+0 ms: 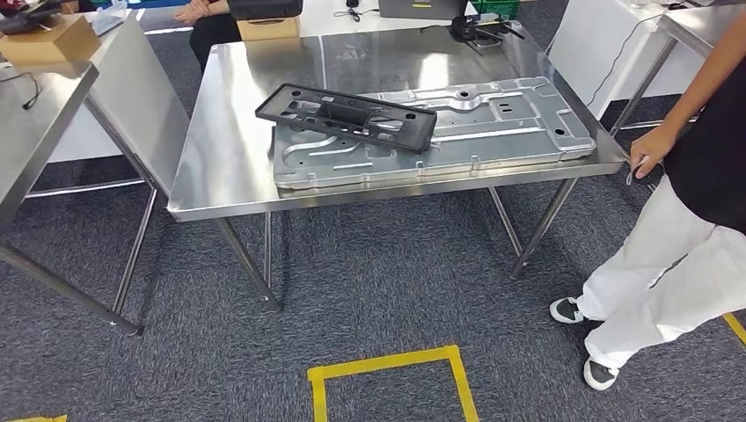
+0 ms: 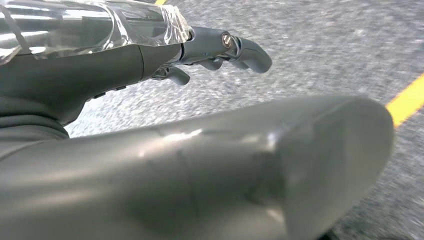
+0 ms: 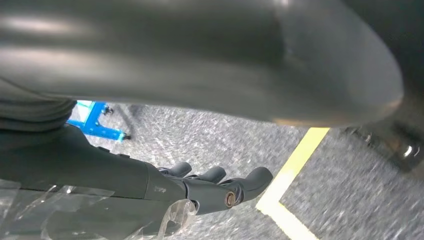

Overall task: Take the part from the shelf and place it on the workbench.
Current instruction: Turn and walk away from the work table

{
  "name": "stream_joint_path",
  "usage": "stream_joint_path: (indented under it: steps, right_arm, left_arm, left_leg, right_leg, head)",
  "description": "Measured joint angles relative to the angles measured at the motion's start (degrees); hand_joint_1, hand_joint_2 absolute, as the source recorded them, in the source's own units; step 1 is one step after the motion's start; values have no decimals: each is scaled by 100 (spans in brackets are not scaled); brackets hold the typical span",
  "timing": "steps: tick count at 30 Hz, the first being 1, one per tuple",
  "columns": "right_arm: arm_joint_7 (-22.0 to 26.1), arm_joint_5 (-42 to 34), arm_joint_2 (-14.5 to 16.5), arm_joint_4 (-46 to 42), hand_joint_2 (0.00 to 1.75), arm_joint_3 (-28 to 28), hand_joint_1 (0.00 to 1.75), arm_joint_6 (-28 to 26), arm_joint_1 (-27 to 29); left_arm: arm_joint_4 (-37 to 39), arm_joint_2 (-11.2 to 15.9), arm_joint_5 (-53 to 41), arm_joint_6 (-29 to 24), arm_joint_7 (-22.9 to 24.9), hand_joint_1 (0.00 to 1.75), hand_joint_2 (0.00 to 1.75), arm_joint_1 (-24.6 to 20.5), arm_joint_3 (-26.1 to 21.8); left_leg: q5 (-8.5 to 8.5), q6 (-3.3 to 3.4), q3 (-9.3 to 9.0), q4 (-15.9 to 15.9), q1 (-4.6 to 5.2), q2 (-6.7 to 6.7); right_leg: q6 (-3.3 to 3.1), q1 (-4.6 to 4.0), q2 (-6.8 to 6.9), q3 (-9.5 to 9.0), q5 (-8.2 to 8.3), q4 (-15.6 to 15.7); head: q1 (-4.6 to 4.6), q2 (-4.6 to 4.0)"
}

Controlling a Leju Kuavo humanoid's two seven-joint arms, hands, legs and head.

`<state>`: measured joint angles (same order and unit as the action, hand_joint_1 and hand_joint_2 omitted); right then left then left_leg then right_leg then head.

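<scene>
A black rectangular frame part lies tilted on a large silver stamped metal panel on the steel workbench. My left hand hangs over the grey carpet, fingers loosely extended and holding nothing. My right hand also hangs above the carpet with its fingers apart and nothing in them.
A person in white trousers stands at the workbench's right end, one hand holding a small object beside its corner. Another steel table with a cardboard box stands at the left. Yellow floor tape marks a square in front of me. A seated person is behind the bench.
</scene>
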<state>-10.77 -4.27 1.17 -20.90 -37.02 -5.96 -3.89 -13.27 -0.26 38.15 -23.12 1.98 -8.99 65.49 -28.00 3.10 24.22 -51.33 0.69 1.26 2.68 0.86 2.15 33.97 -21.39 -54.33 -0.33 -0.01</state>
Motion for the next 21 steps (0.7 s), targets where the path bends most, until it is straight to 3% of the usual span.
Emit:
stream_joint_path:
  steps: [2, 4, 5, 6, 7, 8, 10, 12, 14, 16, 17, 19, 21]
  right_arm:
    - [80, 32, 63, 110, 0, 62, 0, -39, 3]
    - [125, 59, 116, 216, 0, 103, 0, -81, 13]
    - [139, 66, 138, 263, 0, 125, 0, -106, 18]
    - [149, 69, 156, 304, 0, 147, 0, -137, 21]
    - [156, 68, 173, 337, 0, 168, 0, -172, 22]
    - [165, 63, 184, 365, 0, 184, 0, -204, 23]
    - [179, 53, 198, 420, 0, 208, 0, -256, 23]
    - [184, 44, 212, 473, 0, 225, 0, -290, 28]
    - [172, 37, 234, 512, 0, 231, 0, -304, 29]
    - [151, 34, 255, 539, 0, 233, 0, -304, 24]
    - [140, 37, 263, 552, 0, 233, 0, -304, 21]
    - [125, 46, 276, 573, 0, 234, 0, -303, 21]
    - [103, 54, 284, 600, 0, 234, 0, -302, 21]
  left_arm:
    - [1, 10, 10, -7, 33, 0, 0, 40, -12]
    - [2, 21, 14, -7, 65, 0, 0, 63, -18]
    - [2, 24, 9, -6, 81, 0, 0, 74, -19]
    - [2, 24, 4, -3, 111, 0, 0, 88, -19]
    - [2, 24, -5, 2, 142, 0, 0, 108, -19]
    - [2, 24, -15, 4, 165, 0, 0, 127, -19]
    - [2, 25, -40, 2, 185, 0, 0, 137, -19]
    - [2, 27, -60, -6, 183, 0, 0, 111, -19]
    - [2, 31, -80, -12, 181, 0, 0, 99, -19]
    - [1, 43, -92, -19, 175, 0, 0, 104, -17]
    - [1, 48, -93, -23, 170, 0, 0, 95, -17]
    - [0, 51, -93, -34, 162, 0, 0, 59, -16]
    - [0, 52, -95, -41, 162, 0, 0, 44, -16]
  left_leg:
    - [103, 83, 55, 18, -16, -52]
    - [187, 130, 144, 14, -19, -110]
    - [223, 136, 188, 10, -15, -143]
    - [253, 129, 226, 4, -13, -181]
    - [275, 117, 252, -4, -13, -220]
    - [291, 104, 271, -15, -16, -264]
    - [299, 75, 300, -73, -13, -357]
    - [300, 30, 380, -165, -3, -450]
    - [323, -33, 469, -213, -13, -547]
    - [265, -99, 554, -321, -34, -521]
    - [145, -137, 660, -525, -43, -451]
    - [-229, -218, 1027, -1277, -68, -285]
    - [-467, -268, 1372, -1991, -100, -231]
  right_leg:
    - [46, 14, -67, 126, -260, -319]
    - [71, 17, -154, 415, -785, -1111]
    - [82, 18, -171, 541, -992, -1504]
    - [89, 17, -178, 585, -1090, -1735]
    - [91, 19, -183, 508, -1066, -1727]
    - [88, 23, -201, 310, -941, -1477]
    - [68, 37, -375, -246, -632, -614]
    - [36, 51, -549, -536, -522, -67]
    - [-14, 39, -511, -529, -535, -3]
    - [-84, 41, -385, -512, -509, 7]
    - [-115, 52, -317, -505, -498, 15]
    - [-148, 56, -183, -490, -494, 17]
    - [-151, 52, -48, -481, -496, 16]
  head:
    - [2, -1]
    - [5, -1]
    - [7, -1]
    - [6, 0]
    - [7, 0]
    - [7, 1]
    - [7, 0]
    - [1, 0]
    - [-3, 1]
    - [-5, 1]
    - [-13, 1]
    - [-30, 1]
    - [-30, 1]
